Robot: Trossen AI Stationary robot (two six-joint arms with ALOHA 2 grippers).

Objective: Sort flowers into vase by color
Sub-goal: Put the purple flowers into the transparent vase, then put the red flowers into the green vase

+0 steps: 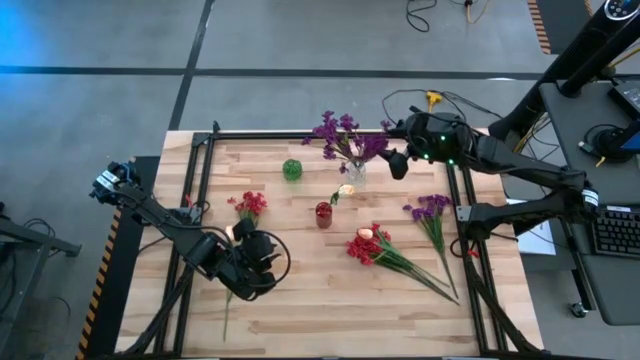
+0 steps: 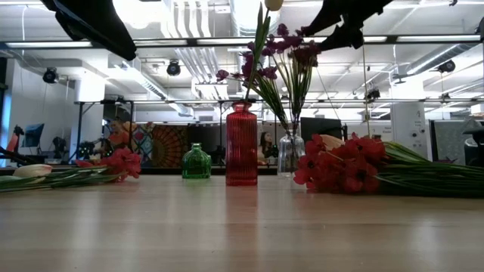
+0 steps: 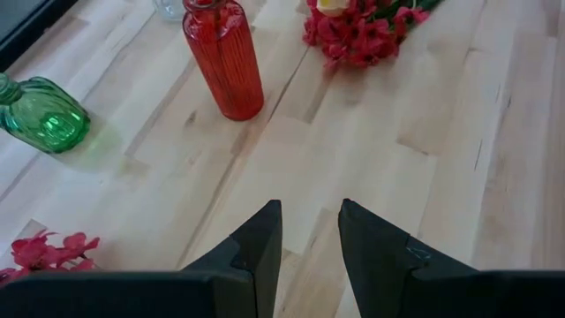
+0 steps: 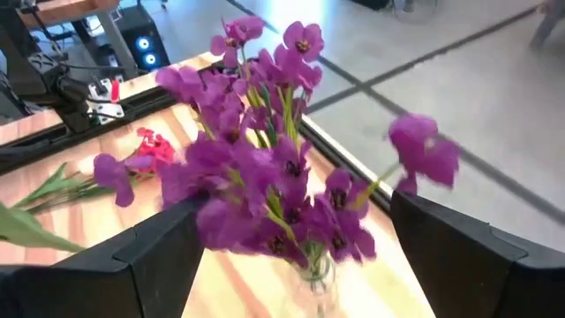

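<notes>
No writing could be read anywhere; the right tool (image 4: 291, 238) hung spread wide around the purple flowers (image 4: 265, 177) in the clear vase (image 1: 354, 172) (released, gripping nothing). The left tool (image 3: 309, 238) hovered over the counter (image 1: 300, 310), narrowly parted and empty; red flowers (image 1: 372, 246) lay there.

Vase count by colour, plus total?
Red vase: 1
Green vase: 1
Clear vase: 1, holding purple flowers
Total: 3 vases
</notes>
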